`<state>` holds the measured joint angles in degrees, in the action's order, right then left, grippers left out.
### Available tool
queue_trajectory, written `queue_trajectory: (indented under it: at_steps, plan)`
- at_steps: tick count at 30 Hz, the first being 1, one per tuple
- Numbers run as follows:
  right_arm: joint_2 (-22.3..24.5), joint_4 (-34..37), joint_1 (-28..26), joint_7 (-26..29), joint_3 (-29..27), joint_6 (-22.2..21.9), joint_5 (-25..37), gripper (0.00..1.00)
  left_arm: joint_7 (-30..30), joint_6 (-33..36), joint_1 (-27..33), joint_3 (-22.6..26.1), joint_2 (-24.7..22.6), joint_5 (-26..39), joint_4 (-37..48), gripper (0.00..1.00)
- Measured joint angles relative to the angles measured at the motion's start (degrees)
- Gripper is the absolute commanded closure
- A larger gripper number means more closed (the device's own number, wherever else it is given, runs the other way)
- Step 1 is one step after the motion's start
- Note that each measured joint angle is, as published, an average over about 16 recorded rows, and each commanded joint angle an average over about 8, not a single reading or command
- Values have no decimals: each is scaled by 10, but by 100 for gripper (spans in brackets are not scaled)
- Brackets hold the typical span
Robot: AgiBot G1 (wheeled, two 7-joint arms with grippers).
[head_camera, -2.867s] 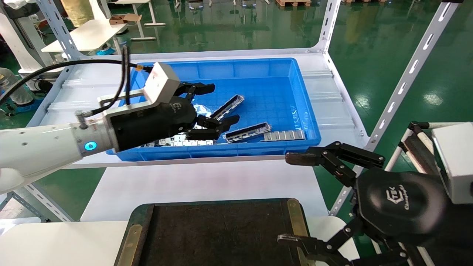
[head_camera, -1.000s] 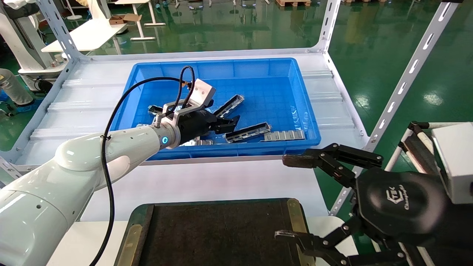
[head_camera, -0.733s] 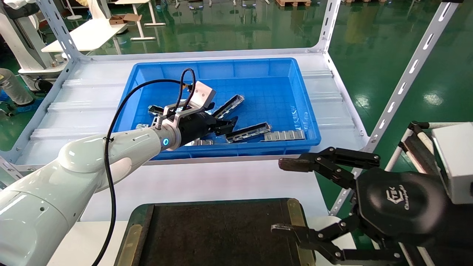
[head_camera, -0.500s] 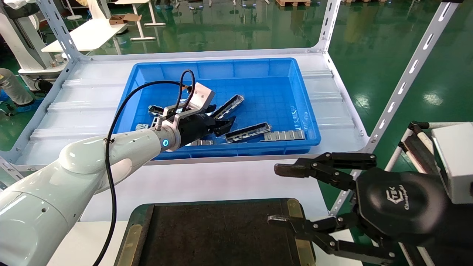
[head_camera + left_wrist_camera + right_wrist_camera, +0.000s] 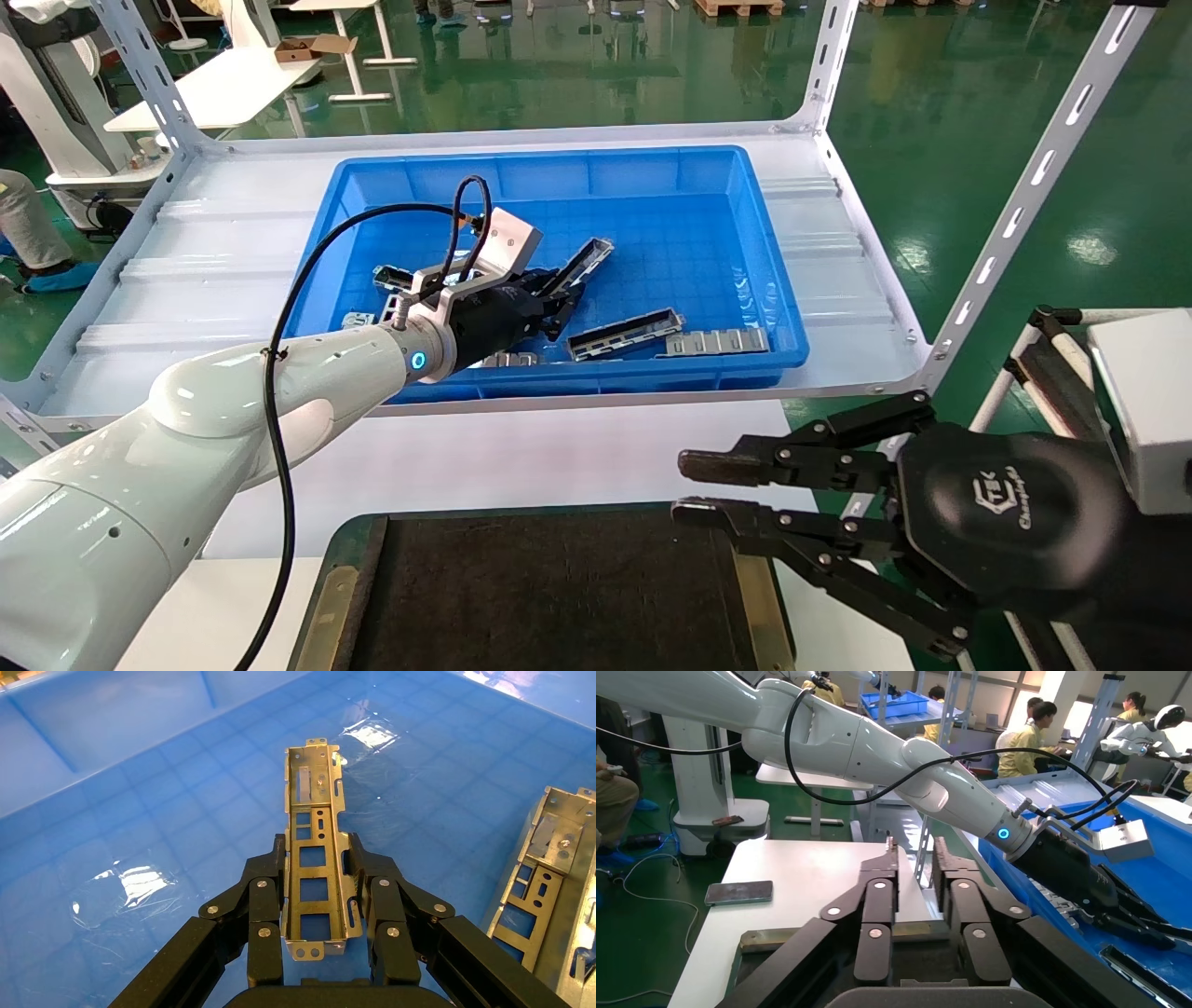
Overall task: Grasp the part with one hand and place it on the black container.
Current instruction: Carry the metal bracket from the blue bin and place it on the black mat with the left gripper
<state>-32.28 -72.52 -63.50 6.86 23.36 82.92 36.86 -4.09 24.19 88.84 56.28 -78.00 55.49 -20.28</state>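
Grasp step in hand: left claw [image 5: 313, 903] clenched on part [image 5: 314, 850] low in blue bin [image 5: 708, 177]; next calls for lifting clear and carrying to container [image 5: 559, 596]; right claw [image 5: 684, 485] near-closed, empty, beside it.

A deep blue plastic bin [image 5: 764, 270] sits on a white metal rack shelf [image 5: 214, 233], holding long shiny silver channel brackets, with a glossy green floor [image 5: 978, 140] beyond.
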Motion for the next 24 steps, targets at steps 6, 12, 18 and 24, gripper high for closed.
queue_trajectory:
  at_steps: [6,12,18,24]
  plan:
    - [0,0,0,0,0,0,0,100,11,0,4,4,2,-20,1,100]
    - [0,0,0,0,0,0,0,100,35,14,16,-5,7,-45,4,100]
    - [0,0,0,0,0,0,0,100,78,53,34,-27,17,-74,9,100]
    - [0,0,0,0,0,0,0,100,125,124,51,-54,36,-105,16,100]
